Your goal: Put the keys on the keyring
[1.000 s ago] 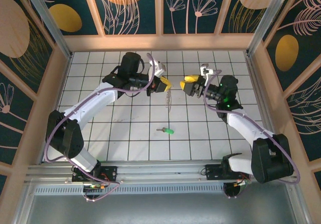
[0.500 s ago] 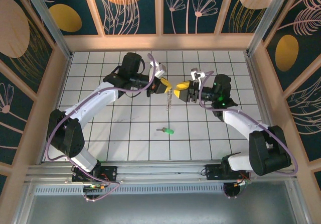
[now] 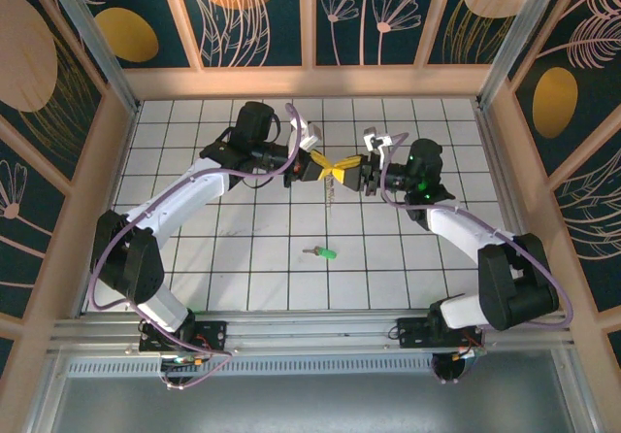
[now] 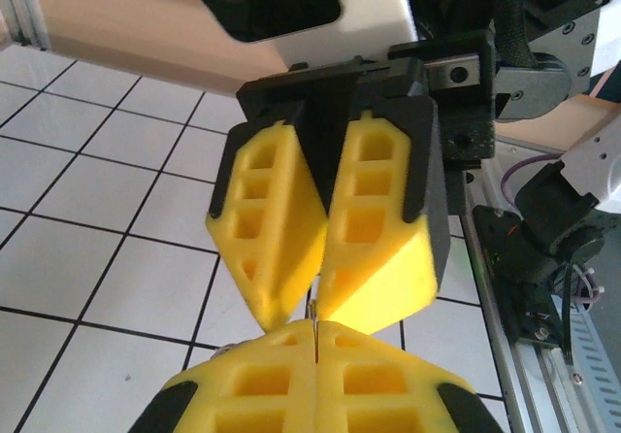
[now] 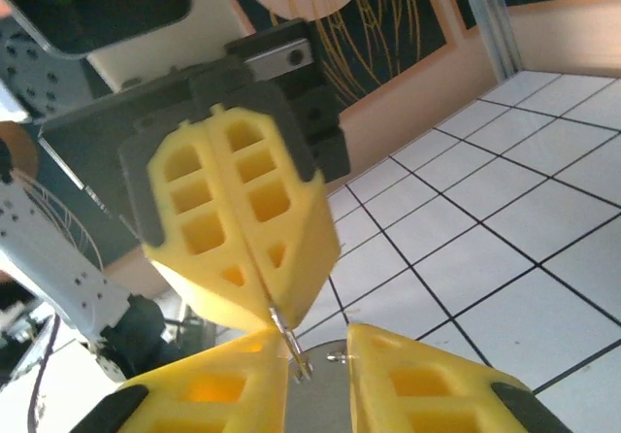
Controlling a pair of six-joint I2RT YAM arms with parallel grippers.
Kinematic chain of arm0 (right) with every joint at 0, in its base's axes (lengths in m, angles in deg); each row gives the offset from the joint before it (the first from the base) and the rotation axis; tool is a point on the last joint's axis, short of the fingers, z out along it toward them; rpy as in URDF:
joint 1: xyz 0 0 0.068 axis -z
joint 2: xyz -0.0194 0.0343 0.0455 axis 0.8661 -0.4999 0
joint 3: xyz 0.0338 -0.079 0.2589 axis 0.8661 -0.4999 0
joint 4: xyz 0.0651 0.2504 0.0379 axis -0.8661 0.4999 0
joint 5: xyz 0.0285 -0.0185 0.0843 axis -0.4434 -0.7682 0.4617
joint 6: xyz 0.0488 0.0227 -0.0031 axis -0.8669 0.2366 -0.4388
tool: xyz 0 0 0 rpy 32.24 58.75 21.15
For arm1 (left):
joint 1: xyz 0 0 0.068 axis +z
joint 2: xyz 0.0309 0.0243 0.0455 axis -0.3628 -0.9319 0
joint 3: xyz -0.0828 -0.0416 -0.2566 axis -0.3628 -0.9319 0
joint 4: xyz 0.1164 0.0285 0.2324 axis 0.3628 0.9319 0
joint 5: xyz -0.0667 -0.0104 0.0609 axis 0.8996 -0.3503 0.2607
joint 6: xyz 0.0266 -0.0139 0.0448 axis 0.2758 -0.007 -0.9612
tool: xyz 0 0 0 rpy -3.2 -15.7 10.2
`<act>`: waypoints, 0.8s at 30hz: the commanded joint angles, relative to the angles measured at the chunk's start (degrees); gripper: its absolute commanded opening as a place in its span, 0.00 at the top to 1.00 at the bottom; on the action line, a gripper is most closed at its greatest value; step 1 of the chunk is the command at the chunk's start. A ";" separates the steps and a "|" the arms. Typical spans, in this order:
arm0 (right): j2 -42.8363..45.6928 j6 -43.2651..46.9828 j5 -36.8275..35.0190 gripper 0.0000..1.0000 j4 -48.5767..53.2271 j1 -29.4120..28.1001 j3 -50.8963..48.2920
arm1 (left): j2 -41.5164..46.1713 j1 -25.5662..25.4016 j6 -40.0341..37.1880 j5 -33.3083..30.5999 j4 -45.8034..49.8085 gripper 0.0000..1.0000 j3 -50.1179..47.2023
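Keyring (image 3: 330, 192) dangles at frame centre, pinched in the left gripper (image 3: 328, 167). The right gripper (image 3: 343, 168) meets it tip to tip, fingers slightly parted around the wire. Green key (image 3: 327, 253) lies on the tiles straight below them in frame, blade pointing left, about equally near both arms.

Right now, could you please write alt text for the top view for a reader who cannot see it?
The left gripper and right gripper meet yellow tip to yellow tip above the middle of a white tiled table. A thin keyring hangs where they meet, and a green key lies on the tiles toward the near edge.
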 commanded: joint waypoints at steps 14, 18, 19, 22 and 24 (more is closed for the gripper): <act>1.98 -2.36 -2.71 1.00 -6.18 1.87 0.52 | 10.48 5.08 30.03 -4.25 -40.00 0.70 -16.88; 2.99 -3.84 -3.00 1.00 -8.29 1.84 0.61 | 11.45 5.30 37.05 -3.76 -49.74 0.67 -21.38; 3.19 -4.27 -2.99 1.00 -8.92 1.90 0.65 | 11.28 5.35 38.26 -3.63 -51.26 0.67 -21.53; 3.89 -6.17 -2.66 1.00 -11.25 1.82 0.70 | 10.04 5.31 42.50 -2.84 -56.88 0.66 -24.09; 4.33 -7.00 -2.32 1.00 -12.02 1.72 0.95 | 8.56 5.28 46.26 -1.76 -61.86 0.66 -25.02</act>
